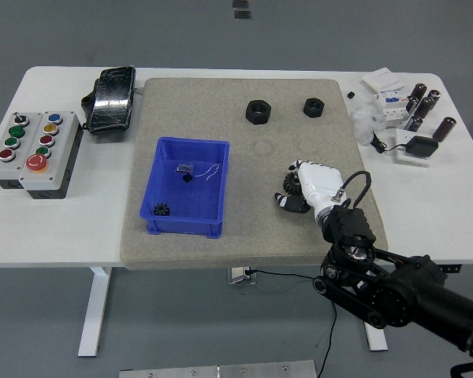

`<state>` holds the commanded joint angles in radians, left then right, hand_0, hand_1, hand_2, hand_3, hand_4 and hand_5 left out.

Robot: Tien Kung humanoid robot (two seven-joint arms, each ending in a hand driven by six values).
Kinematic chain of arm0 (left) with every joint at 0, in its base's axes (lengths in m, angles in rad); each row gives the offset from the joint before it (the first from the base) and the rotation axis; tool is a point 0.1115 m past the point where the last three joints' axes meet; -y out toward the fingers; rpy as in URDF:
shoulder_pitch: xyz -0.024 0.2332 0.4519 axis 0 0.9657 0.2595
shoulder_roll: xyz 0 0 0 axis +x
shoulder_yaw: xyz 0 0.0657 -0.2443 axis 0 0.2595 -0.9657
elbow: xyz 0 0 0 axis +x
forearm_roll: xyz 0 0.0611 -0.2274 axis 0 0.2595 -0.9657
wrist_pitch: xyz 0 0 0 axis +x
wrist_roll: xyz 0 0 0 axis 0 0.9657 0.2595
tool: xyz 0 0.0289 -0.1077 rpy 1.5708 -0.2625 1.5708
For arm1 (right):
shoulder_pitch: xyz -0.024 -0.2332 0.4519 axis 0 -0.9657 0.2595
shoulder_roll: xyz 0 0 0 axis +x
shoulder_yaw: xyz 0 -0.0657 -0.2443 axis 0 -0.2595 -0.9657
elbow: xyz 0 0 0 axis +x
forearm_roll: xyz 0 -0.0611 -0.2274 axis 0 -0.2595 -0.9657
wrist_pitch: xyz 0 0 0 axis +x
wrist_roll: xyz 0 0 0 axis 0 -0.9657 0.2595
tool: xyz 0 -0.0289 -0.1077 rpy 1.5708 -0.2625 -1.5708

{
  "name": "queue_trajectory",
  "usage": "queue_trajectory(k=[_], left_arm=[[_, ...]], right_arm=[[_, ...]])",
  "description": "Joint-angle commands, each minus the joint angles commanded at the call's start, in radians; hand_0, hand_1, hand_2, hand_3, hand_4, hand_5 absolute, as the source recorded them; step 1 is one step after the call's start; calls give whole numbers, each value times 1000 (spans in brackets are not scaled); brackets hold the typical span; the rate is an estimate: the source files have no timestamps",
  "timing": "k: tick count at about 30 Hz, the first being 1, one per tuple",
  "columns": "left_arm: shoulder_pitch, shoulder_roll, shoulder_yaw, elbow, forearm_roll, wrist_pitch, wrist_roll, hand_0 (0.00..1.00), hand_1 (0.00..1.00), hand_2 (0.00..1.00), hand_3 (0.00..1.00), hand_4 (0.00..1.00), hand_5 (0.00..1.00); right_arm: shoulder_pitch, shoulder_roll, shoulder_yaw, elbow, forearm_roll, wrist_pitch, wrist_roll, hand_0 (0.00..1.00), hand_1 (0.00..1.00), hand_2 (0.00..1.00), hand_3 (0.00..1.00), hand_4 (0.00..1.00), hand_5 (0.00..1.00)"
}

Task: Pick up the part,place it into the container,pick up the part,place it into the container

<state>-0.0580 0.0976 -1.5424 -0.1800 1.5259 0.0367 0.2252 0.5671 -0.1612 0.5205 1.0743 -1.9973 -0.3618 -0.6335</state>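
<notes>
A small black gear (289, 184) lies on the grey felt mat (252, 236), right of the blue container (159, 157). My right hand (303, 187), white with dark tips, rests over the gear and covers its right part. Much of the gear shows between the thumb and fingers. The container holds another black gear (162, 209) in its near left corner. It also holds a small dark part with a thin wire (189, 172) near its far side. The left arm is out of view.
Two large black nuts (258, 111) (313, 106) sit at the mat's far side. A button box (33, 150) and a black pouch (112, 96) are on the left of the table. Capacitors, an adapter and white parts (410, 118) are at the far right.
</notes>
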Motion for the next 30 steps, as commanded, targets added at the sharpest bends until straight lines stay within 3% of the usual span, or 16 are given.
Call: queue_trajectory(k=[1,2,7,8,13,14,19,20,25,30], left_arm=[[0,0,0,0,0,0,0,631,553,532,605,654,366],[0,0,0,0,1,0,0,631,553,532,606,653,363],[-1,1,-1,0,3,0,1,631,553,532,606,653,363],[-1,0,0,0,3,0,0,631,553,532,606,650,358],[-2,0,2,0,1,-1,0,631,553,532,606,650,358],[-2,0,2,0,1,-1,-1,631,553,532,605,650,358],[-1,0,1,0,1,0,0,631,553,532,605,650,358],[-1,0,2,0,1,0,0,631,553,532,605,650,357],[-3,1,5,0,-3,0,-2,631,553,532,605,650,357],[-3,0,4,0,-3,0,-1,631,553,532,605,650,357]], right_arm=[[0,1,-2,-5,5,-4,3,709,786,801,808,796,451],[0,2,-4,-8,8,-8,5,695,758,741,756,721,389],[1,7,-10,-21,16,-30,16,695,758,741,756,721,389],[0,7,-11,-23,16,-36,17,630,661,593,636,287,222],[0,7,-18,-30,17,-59,20,630,661,593,636,287,222],[0,7,-20,-32,16,-63,21,598,602,525,552,235,86],[0,8,-28,-38,19,-70,24,598,602,525,552,235,86],[1,8,-30,-39,20,-72,25,577,589,520,529,218,8],[2,4,-29,-23,7,-80,23,577,589,520,529,218,8],[15,-5,-26,48,-18,-100,11,565,592,524,526,234,2]])
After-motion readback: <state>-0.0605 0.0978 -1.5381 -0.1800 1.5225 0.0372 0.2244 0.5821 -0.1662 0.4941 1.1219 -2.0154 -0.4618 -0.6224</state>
